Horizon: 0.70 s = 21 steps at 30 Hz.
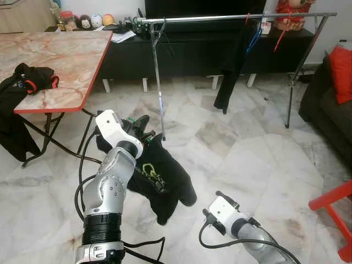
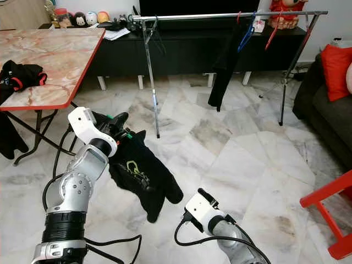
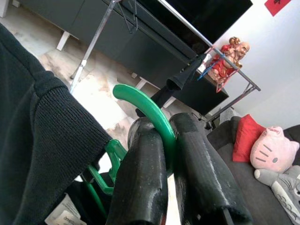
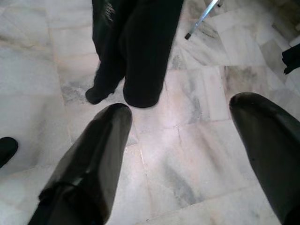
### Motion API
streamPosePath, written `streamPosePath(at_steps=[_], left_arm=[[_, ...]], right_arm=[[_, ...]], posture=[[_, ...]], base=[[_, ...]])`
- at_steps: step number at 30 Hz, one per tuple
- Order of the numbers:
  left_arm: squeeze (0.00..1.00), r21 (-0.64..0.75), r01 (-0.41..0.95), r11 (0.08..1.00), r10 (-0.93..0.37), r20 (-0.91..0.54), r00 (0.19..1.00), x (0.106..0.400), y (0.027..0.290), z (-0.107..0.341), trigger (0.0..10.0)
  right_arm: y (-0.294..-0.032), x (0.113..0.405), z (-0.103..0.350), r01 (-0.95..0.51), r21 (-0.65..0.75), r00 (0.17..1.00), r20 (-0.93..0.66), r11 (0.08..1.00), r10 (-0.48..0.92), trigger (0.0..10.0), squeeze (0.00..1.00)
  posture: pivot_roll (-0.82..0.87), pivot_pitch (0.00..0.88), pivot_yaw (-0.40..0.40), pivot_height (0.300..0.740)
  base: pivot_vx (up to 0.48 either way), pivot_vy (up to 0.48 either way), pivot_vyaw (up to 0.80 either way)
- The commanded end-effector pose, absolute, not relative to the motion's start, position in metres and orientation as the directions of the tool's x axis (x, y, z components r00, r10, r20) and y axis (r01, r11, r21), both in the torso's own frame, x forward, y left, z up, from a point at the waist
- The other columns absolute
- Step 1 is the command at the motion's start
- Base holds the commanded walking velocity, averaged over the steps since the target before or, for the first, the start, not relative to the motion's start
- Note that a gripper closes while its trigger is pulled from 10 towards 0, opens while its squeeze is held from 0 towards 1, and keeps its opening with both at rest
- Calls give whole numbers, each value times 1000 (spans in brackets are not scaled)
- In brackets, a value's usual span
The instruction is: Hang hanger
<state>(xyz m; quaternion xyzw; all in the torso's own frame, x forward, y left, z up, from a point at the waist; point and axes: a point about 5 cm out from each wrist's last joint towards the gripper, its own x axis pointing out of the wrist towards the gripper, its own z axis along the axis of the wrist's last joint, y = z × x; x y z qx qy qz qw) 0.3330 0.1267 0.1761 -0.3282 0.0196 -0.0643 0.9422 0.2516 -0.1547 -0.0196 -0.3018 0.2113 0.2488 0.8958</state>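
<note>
Green hanger (image 3: pixel 149 112), mostly garment-hidden (image 1: pixel 159 176), pinched by left claw (image 3: pixel 169 140).

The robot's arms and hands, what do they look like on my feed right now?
Both arms are silver metal with round bolted joint housings. The left arm has a ribbed black collar low down and a white boxy wrist module; loose black cables loop beside it. The right arm has the same white wrist block and a black cable. The left hand and right hand each have two long, rounded black fingers.
</note>
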Motion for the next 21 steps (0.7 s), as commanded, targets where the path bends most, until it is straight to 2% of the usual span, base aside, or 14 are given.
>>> streamPosePath(at_steps=[1, 2, 3, 9, 14, 21], left_arm=[[0, -607, 154, 779, -149, 60, 987, 335, 122, 189, 10000], [0, -606, 156, 780, -152, 59, 987, 335, 121, 189, 10000], [0, -607, 158, 779, -155, 58, 986, 334, 120, 188, 10000], [0, -614, 189, 766, -197, 56, 979, 334, 115, 187, 10000], [0, -608, 220, 763, -233, 59, 971, 333, 108, 187, 10000], [0, -605, 250, 756, -254, 81, 964, 333, 107, 194, 10000]], right_arm=[[-150, 254, -16, -574, -447, 794, -507, 686, 335, 10000, 1000], [-149, 255, -14, -575, -448, 796, -499, 684, 342, 10000, 1000], [-148, 257, -12, -571, -443, 801, -484, 691, 352, 10000, 0], [-147, 268, 3, -560, -419, 818, -412, 715, 401, 10000, 0], [-146, 275, 14, -638, -412, 768, -411, 651, 492, 10000, 0], [-146, 272, 10, -642, -419, 764, -422, 642, 489, 10000, 0]], posture=[[23, 12, 3, 740], [25, 9, 2, 740], [25, 7, 1, 740], [24, 3, 1, 740], [17, 0, 3, 740], [30, 0, 2, 740]], base=[[0, 0, 0], [0, 0, 0], [0, 0, 0], [0, 0, 0], [0, 0, 0], [0, 0, 0]])
